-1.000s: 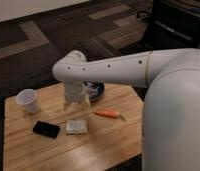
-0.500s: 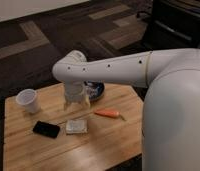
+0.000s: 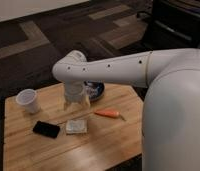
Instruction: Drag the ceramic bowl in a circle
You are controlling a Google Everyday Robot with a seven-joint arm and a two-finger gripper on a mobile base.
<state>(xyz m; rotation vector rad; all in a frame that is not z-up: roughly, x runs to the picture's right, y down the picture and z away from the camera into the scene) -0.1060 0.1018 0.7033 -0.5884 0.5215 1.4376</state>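
Note:
The ceramic bowl (image 3: 96, 90) is dark blue and glossy, at the back middle of the wooden table (image 3: 38, 147). My white arm hides most of it; only its right part shows. My gripper (image 3: 76, 102) hangs down from the arm's wrist, right at the bowl's left side, well above the tabletop. I cannot tell whether it touches the bowl.
A white cup (image 3: 28, 100) stands at the table's back left. A black phone-like object (image 3: 46, 129) and a small wrapped packet (image 3: 76, 127) lie in front of the gripper. An orange carrot (image 3: 108, 113) lies to the right. Dark patterned carpet surrounds the table.

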